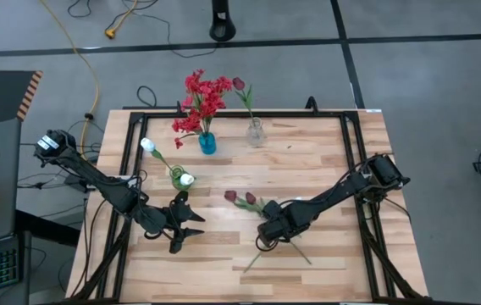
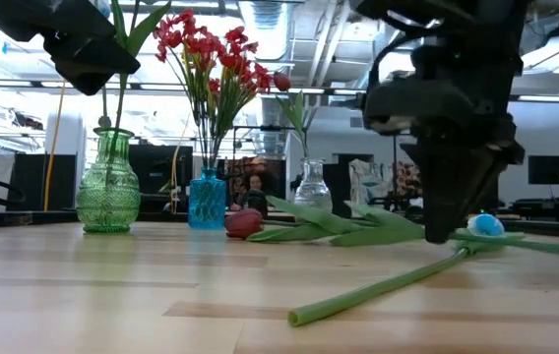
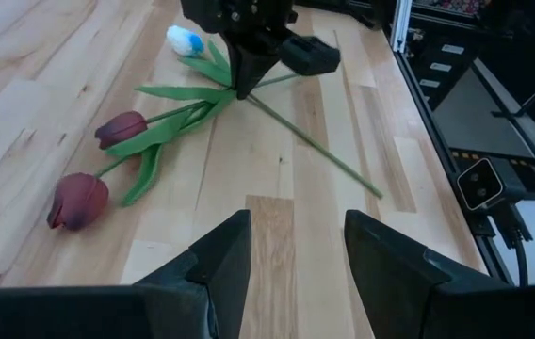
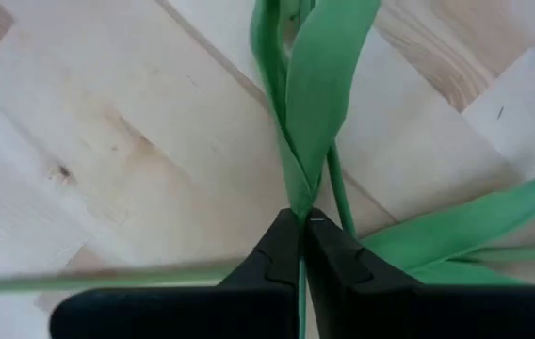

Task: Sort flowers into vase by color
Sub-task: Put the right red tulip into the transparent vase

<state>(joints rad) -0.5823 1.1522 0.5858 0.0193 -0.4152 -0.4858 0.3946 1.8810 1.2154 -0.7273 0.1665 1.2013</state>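
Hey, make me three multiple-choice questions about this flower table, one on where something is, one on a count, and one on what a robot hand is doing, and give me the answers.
1. Where do the white tulips stand?
A. in the green vase
B. in the blue vase
C. flat on the table

2. How many maroon tulips lie on the table?
A. one
B. two
C. four

3. What is the right hand doing?
A. hanging open over the vases
B. shut on a stem on the table
C. holding a vase

Answers:
1. A, their stems go down into the green vase.
2. B, two maroon tulips lie side by side on the table.
3. B, the right hand has its fingers pinched together on a green stem at the tabletop.
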